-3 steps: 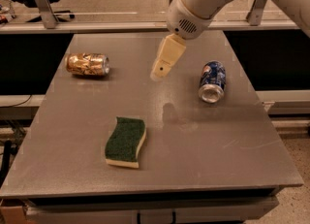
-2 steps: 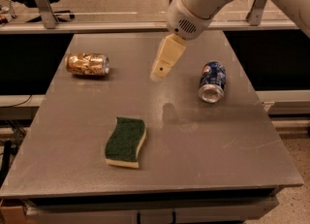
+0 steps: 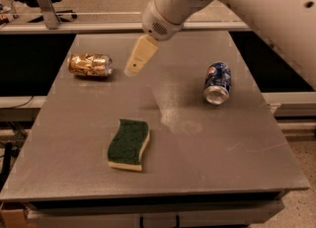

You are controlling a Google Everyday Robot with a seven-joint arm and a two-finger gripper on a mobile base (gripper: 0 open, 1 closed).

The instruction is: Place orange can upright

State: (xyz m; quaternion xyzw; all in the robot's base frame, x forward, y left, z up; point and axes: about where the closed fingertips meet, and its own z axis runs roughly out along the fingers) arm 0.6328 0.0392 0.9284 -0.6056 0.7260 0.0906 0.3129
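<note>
The orange can (image 3: pixel 90 65) lies on its side at the far left of the grey table (image 3: pixel 207 153), its silver end facing right. My gripper (image 3: pixel 132 69) hangs from the white arm above the table's back middle, its cream fingers (image 3: pixel 140 54) pointing down and left. The tip is a short way to the right of the orange can and apart from it. It holds nothing that I can see.
A blue can (image 3: pixel 217 82) lies on its side at the right of the table. A green and yellow sponge (image 3: pixel 128 144) lies near the front middle. Office chairs and a railing stand behind the table's far edge.
The gripper has moved to the left, closer to the orange can. The cans and sponge keep their places on the table.
</note>
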